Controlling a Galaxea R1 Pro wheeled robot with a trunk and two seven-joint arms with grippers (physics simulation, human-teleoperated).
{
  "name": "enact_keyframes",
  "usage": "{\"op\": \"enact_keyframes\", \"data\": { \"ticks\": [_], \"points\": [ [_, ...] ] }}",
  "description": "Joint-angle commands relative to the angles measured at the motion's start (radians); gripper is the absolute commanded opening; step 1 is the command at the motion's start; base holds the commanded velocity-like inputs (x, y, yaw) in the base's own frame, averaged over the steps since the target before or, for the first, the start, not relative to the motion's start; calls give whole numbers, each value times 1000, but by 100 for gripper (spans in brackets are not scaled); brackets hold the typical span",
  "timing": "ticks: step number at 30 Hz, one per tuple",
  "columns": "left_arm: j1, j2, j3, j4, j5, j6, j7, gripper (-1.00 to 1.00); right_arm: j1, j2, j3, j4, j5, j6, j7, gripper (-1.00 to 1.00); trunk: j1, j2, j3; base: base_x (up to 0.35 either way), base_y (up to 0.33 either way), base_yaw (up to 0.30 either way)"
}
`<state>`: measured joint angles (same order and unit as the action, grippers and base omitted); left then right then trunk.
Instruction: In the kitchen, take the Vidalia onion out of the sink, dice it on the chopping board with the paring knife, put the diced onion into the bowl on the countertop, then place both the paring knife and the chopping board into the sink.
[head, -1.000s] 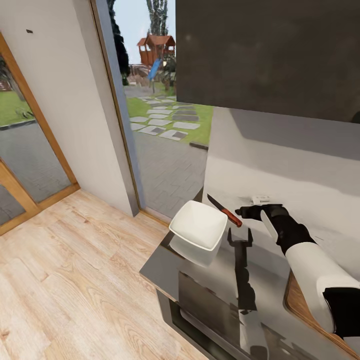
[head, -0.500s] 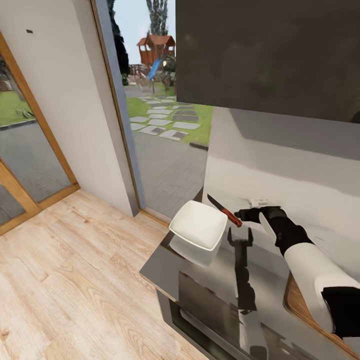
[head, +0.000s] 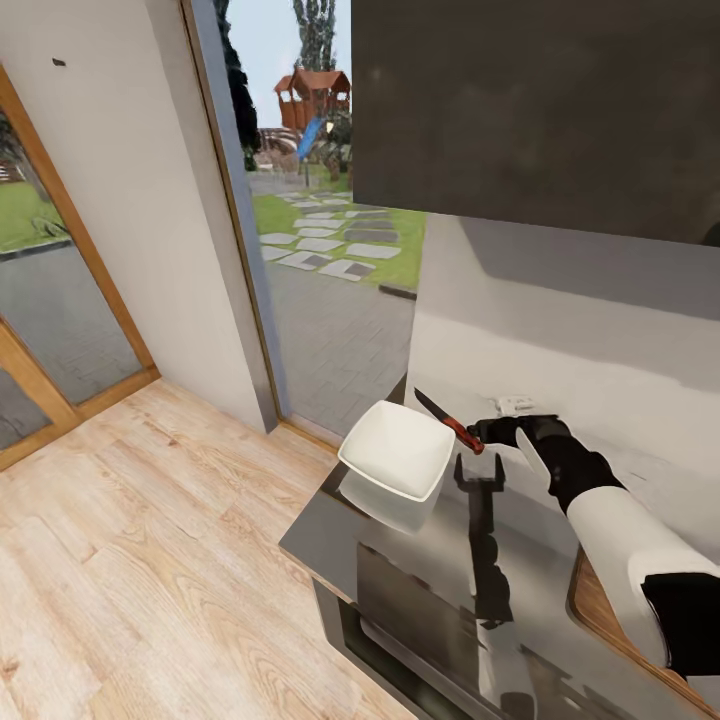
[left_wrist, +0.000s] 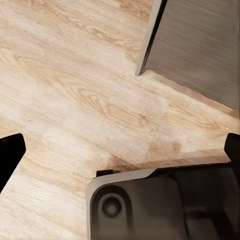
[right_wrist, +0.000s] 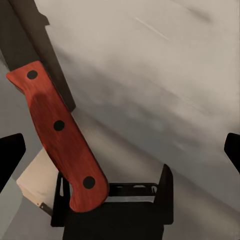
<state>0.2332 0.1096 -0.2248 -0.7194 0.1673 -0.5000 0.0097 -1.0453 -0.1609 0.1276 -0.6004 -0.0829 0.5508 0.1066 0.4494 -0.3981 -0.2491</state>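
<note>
1. Our left claw (left_wrist: 120, 150) hangs over the wooden floor (left_wrist: 75, 90) with its fingers spread wide and nothing between them.
2. The white bowl (head: 398, 450) sits at the left end of the grey tabletop (head: 420, 545), squarish, shallow and bare inside.
3. The paring knife (head: 449, 420) lies just beside the bowl's far corner: short dark blade pointing away from the arm, red riveted handle (right_wrist: 60, 135) toward it.
4. Our right claw (head: 487, 432) is at the handle's butt end. The right wrist view shows its fingers spread, with no pinch yet.
5. We judge the step in hand to be picking up the knife. The next move calls for centring the handle between the fingers, then pressing them together.
</note>
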Motion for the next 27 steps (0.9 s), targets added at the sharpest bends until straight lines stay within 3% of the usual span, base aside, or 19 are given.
{"op": "enact_keyframes", "data": {
  "ticks": [1,27],
  "points": [
    [0,-7,-7,3,10,-2,1,100,-1,-1,6,-1,-8,5,-2,100,1,-2,-2,0,0,0],
    [0,-11,-8,5,9,-2,1,100,-1,0,6,-1,-8,4,-3,100,1,-2,-21,0,0,72]
  ]
}}
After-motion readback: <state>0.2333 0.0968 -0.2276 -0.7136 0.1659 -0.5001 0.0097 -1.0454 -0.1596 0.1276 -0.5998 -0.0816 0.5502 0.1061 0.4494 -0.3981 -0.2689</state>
